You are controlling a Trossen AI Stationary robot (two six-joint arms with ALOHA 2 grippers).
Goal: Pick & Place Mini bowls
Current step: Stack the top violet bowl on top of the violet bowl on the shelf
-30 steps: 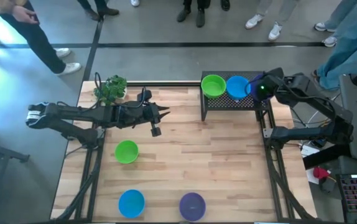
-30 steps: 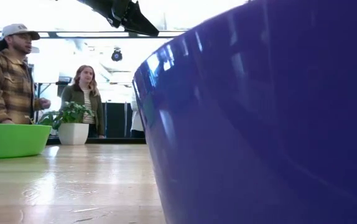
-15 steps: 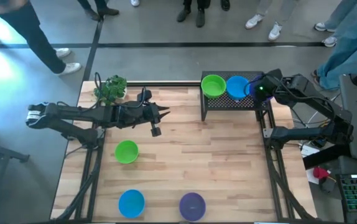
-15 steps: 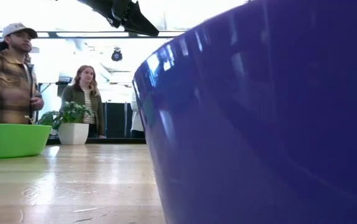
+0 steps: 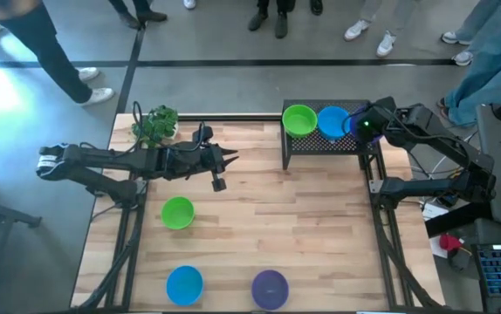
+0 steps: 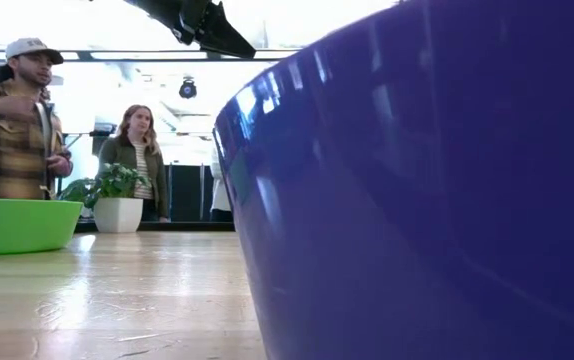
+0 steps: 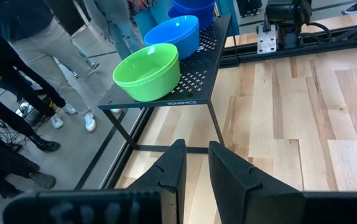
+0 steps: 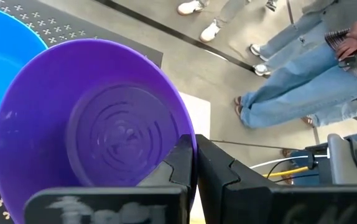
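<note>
A green mini bowl (image 5: 299, 120) and a blue one (image 5: 332, 122) stand on a black mesh rack (image 5: 325, 144) at the table's far right. My right gripper (image 5: 361, 126) hovers over the rack's right end, shut on a purple mini bowl (image 8: 97, 124). A green (image 5: 178, 212), a blue (image 5: 184, 284) and a purple bowl (image 5: 271, 289) rest on their bases on the wooden table. My left gripper (image 5: 220, 170) hangs above the table's far left part, open by a narrow gap, nothing between its fingers (image 7: 194, 165). My right gripper pinches the purple bowl's rim (image 8: 188, 134), one finger inside the bowl and one outside. The bowl is tilted, its inside turned toward the wrist camera, beside the blue bowl (image 8: 4, 74). Whether its bottom touches the rack I cannot tell.
A small leafy plant (image 5: 154, 125) in a white pot stands at the table's far left corner. People stand beyond the far edge and to the right. The purple bowl (image 6: 417, 180) on the table fills much of the low view. Bare wood lies in the table's middle.
</note>
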